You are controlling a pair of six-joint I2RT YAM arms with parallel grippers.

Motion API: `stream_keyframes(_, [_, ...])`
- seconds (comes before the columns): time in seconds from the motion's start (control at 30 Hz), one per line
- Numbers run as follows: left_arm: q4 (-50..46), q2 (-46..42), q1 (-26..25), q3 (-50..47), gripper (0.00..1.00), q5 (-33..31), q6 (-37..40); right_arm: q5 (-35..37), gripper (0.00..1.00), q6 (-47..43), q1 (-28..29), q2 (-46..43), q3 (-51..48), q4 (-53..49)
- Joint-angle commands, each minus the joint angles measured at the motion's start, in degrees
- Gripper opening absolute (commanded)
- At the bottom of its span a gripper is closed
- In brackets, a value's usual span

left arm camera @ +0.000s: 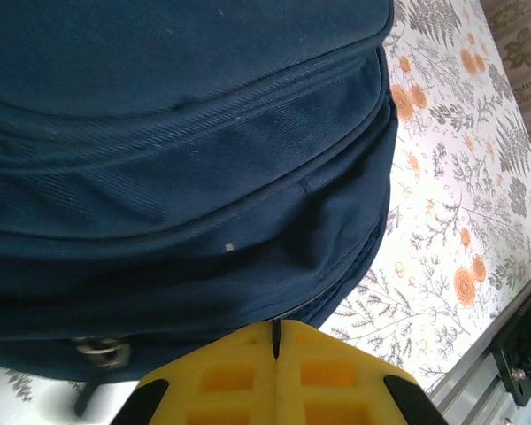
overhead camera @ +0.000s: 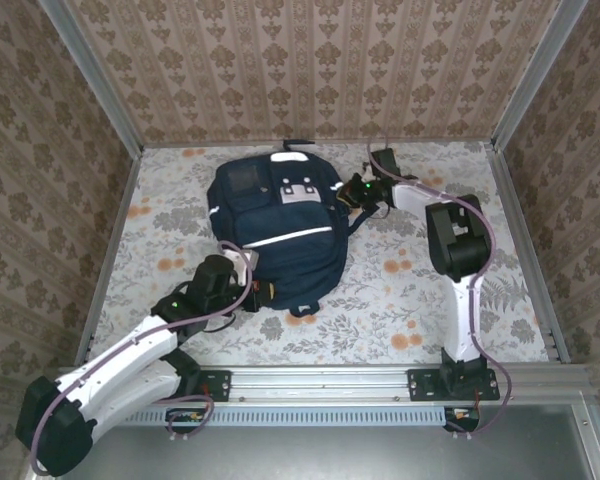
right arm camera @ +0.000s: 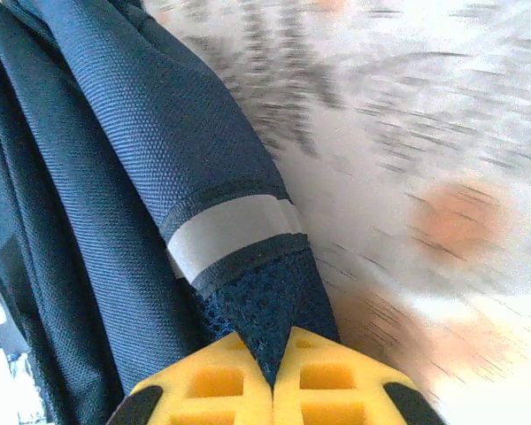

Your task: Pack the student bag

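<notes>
Holding the student bag [overhead camera: 275,225] flat on the table [overhead camera: 410,300], pulling at it with right gripper [right arm camera: 273,354] pinched shut on its striped strap [right arm camera: 239,232] and left gripper [left arm camera: 275,335] shut against its bottom hem, grip unclear.

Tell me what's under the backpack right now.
The backpack lies on the flowered table cloth, which shows all around it. Whatever is directly beneath is covered by the bag itself, so I can't tell if anything else is there.
</notes>
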Motion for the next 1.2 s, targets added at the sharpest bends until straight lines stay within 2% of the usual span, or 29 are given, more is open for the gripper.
stream_keyframes(0.0, [4.3, 1.6, 0.5, -0.5, 0.00, 3.0, 1.8, 10.2, 0.00, 7.2, -4.0, -7.5, -10.6, 7.5])
stream_keyframes(0.13, [3.6, 0.7, 1.2, -0.6, 0.00, 3.3, 2.8, 12.3, 0.00, 9.2, -5.3, -14.2, -22.5, 12.2])
stream_keyframes(0.23, [-2.2, -2.5, 4.4, 1.4, 0.00, 2.5, 4.5, 14.9, 0.00, 3.6, -5.3, -17.0, -23.5, 7.4])
stream_keyframes(0.27, [-4.1, -3.9, 5.8, 2.3, 0.05, 1.7, 5.1, 15.7, 0.00, 2.0, -5.5, -17.3, -22.7, 5.5])
stream_keyframes(0.3, [-6.9, -5.3, 8.1, 3.5, 0.16, 0.7, 5.8, 16.1, 0.09, 0.4, -5.7, -17.0, -21.3, 3.1])
stream_keyframes(0.33, [-9.6, -6.2, 10.3, 4.8, 0.29, -0.6, 6.4, 16.5, 0.27, -1.5, -5.9, -16.7, -19.1, 0.1])
stream_keyframes(0.37, [-11.7, -6.3, 12.1, 6.0, 0.38, -1.5, 7.2, 17.5, 0.42, -3.2, -5.8, -16.5, -17.0, -3.0])
stream_keyframes(0.4, [-13.7, -5.6, 14.3, 7.2, 0.47, -2.4, 7.9, 19.5, 0.53, -5.0, -5.6, -16.5, -14.6, -6.8])
stream_keyframes(0.43, [-14.6, -4.4, 17.1, 8.2, 0.51, -2.5, 7.9, 21.8, 0.58, -6.5, -5.1, -16.9, -12.4, -9.9])
stream_keyframes(0.53, [-11.8, 1.1, 22.2, 8.6, 0.55, 0.9, 5.3, 28.6, 0.60, -9.1, -2.0, -21.4, -10.2, -14.7])
stream_keyframes(0.63, [-6.2, 8.7, 22.1, 9.2, 0.58, 7.8, 4.8, 35.6, 0.59, -10.3, 2.9, -25.7, -7.8, -20.9])
stream_keyframes(0.67, [-6.0, 11.1, 21.6, 9.9, 0.58, 9.4, 5.1, 35.1, 0.57, -10.9, 4.2, -26.9, -7.7, -21.5])
stream_keyframes(0.73, [-5.8, 13.7, 19.0, 10.5, 0.60, 9.8, 7.0, 28.7, 0.52, -13.7, 6.6, -29.3, -8.6, -20.3])
stream_keyframes(0.9, [-3.3, 9.7, 12.1, 7.1, 0.61, 2.4, 12.5, 18.9, 0.50, -18.4, 9.3, -32.7, -10.8, -22.1])
stream_keyframes(1.0, [0.1, 8.1, 11.4, 4.3, 0.60, 0.2, 13.4, 15.5, 0.50, -18.8, 9.4, -34.9, -13.6, -20.9])
stream_keyframes(1.17, [2.4, 12.4, 11.2, 4.2, 0.55, -1.2, 15.8, 13.3, 0.50, -20.6, 9.5, -36.6, -15.0, -21.7])
